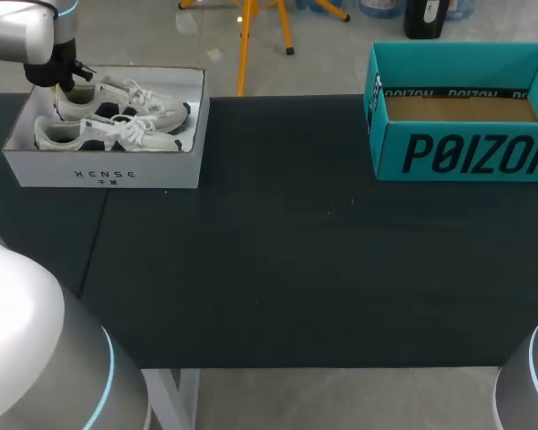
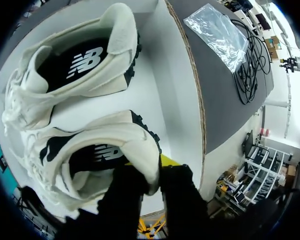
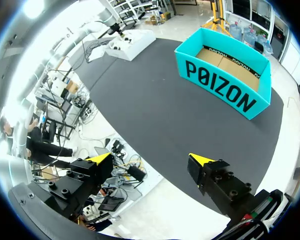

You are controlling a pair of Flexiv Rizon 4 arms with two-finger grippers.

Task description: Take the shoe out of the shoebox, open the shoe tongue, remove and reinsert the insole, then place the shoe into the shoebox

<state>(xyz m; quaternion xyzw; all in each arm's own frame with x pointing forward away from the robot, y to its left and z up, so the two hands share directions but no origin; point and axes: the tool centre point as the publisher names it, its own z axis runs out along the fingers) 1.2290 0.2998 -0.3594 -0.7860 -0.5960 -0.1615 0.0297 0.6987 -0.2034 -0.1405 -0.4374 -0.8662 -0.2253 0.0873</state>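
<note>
Left wrist view: fingers [image 2: 182, 197] pinch one shoe [image 2: 110, 150] of two.

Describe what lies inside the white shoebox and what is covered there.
Two white sneakers lie side by side: the front sneaker and the rear sneaker, whose heel the left gripper clamps. Hidden: the white shoebox floor beneath them and part of that heel.

Both shoes [image 1: 108, 134] in left shoebox [image 1: 103, 167]
</note>
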